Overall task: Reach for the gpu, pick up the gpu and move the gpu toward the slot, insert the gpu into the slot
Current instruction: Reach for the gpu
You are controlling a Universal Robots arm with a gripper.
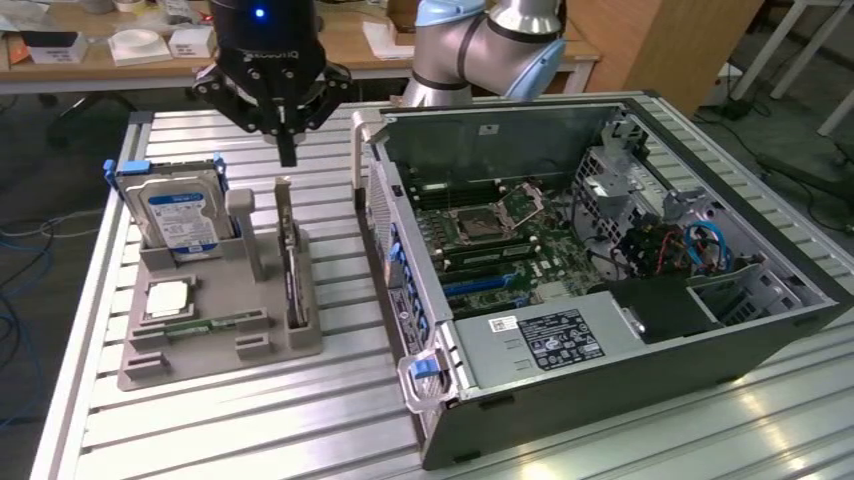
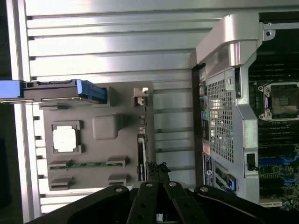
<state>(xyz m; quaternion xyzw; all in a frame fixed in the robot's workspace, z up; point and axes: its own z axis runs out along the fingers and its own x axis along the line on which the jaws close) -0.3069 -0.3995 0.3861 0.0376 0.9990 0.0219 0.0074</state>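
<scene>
Gpu (image 1: 284,250) on edge in gray holder (image 1: 200,350); claw (image 1: 286,158) closed, empty, just above.
Card sits in a groove, prob. so its top edge is free to pinch. Exterior view: long axis runs 12–6, flat faces to 3 & 9. Claw hangs over its 12 end, not touching. Hard drive (image 1: 180,215) at 10, open pc case (image 1: 601,330) at 3.

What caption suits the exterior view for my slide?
Shut pincer hovers above the gpu standing upright in a grey holder beside the open computer case.
</scene>
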